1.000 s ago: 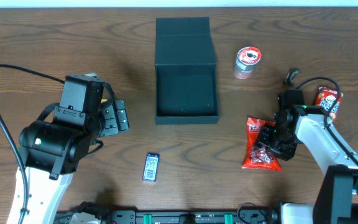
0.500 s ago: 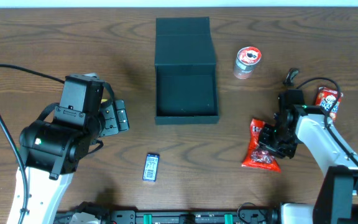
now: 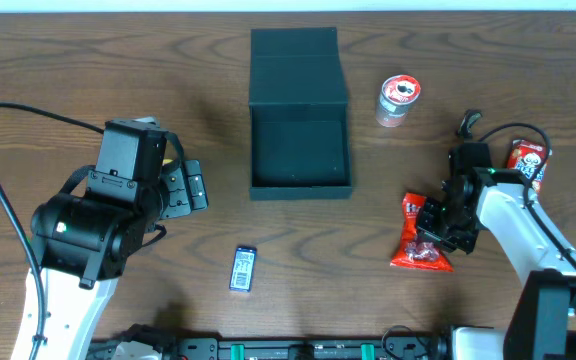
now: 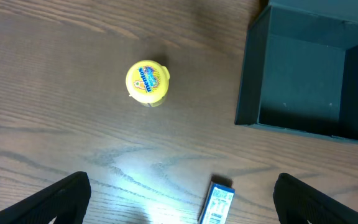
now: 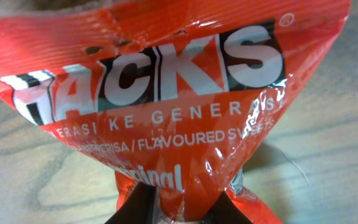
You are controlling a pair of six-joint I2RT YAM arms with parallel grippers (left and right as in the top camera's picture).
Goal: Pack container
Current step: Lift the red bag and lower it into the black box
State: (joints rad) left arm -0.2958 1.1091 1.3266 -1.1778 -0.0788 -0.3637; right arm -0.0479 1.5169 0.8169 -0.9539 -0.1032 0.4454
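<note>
The container [image 3: 299, 112], a dark teal-black box, stands open at the table's back centre with its flap lid folded away behind it. Its corner shows in the left wrist view [image 4: 303, 74]. My right gripper [image 3: 440, 222] is shut on a red Hacks sweet bag [image 3: 417, 240], which fills the right wrist view [image 5: 166, 93]. The bag's pinched edge sits between the jaws. My left gripper [image 3: 190, 190] is open and empty, left of the container, above a small blue packet [image 4: 219, 202] and near a round yellow item [image 4: 146, 81].
A clear cup with a red-and-white lid [image 3: 399, 99] stands right of the container. A red snack packet [image 3: 528, 165] lies at the far right. The blue packet [image 3: 243, 268] lies near the front edge.
The red bag has been bunched up in my right gripper. The left arm has not moved.
</note>
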